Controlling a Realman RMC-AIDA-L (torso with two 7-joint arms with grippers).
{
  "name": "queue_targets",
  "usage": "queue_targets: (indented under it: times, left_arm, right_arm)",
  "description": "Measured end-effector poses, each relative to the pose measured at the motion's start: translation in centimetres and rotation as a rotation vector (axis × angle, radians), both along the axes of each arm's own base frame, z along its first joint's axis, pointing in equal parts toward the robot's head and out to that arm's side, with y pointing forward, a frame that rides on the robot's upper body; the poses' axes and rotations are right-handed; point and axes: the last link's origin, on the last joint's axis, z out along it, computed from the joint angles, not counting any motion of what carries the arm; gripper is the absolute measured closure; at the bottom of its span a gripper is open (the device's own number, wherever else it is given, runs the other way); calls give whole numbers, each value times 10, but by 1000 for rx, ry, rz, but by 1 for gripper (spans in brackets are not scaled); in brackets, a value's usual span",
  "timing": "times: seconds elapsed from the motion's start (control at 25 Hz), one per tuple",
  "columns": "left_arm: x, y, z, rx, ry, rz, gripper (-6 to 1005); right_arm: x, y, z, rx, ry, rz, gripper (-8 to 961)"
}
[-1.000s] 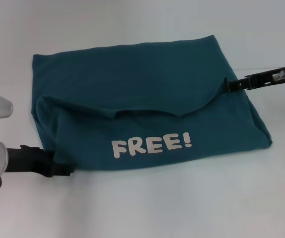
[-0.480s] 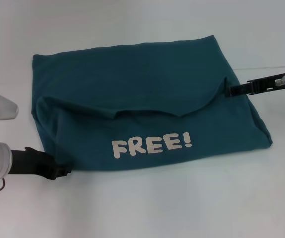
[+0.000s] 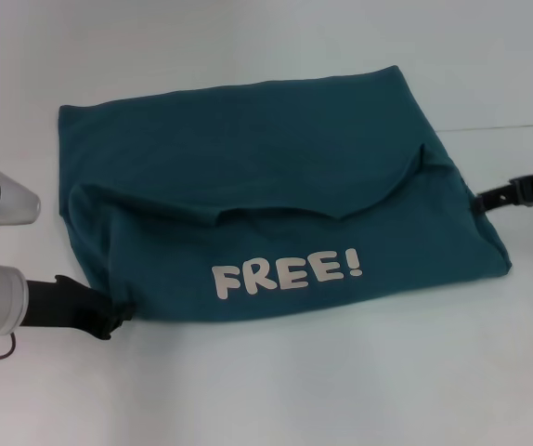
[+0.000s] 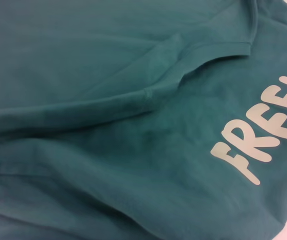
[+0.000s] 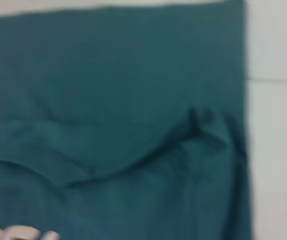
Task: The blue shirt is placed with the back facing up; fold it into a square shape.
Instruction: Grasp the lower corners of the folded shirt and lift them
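The blue shirt (image 3: 266, 177) lies folded on the white table, roughly a rectangle. Its near part is folded over so the pale "FREE!" lettering (image 3: 285, 269) faces up, with a curved hem edge across the middle. My left gripper (image 3: 113, 316) is low at the shirt's near-left corner, its tip against the fabric edge. My right gripper (image 3: 482, 202) is at the shirt's right edge, just outside the cloth. The left wrist view shows the shirt (image 4: 108, 125) and its lettering (image 4: 263, 135) close up. The right wrist view shows the shirt (image 5: 108, 75) and the hem fold.
The white table (image 3: 294, 390) surrounds the shirt on all sides and also shows in the right wrist view (image 5: 278, 150). A thin seam line (image 3: 508, 127) runs across the table at the right. No other objects are in view.
My right gripper has left the hem fold at the shirt's right side and moved nearer and outward to the right edge. My left gripper has moved slightly to the right. The shirt stays put.
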Motion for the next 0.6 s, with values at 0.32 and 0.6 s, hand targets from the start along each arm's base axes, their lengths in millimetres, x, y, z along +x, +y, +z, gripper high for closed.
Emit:
queue_targets:
  times: [0.32, 0.6]
  left_arm:
    - [3, 1, -2, -9, 3, -8, 979]
    - [3, 1, -2, -12, 6, -8, 976]
  right_arm:
    - [15, -11, -2, -28, -101, -128, 49]
    - [14, -17, -20, -72, -92, -105, 75]
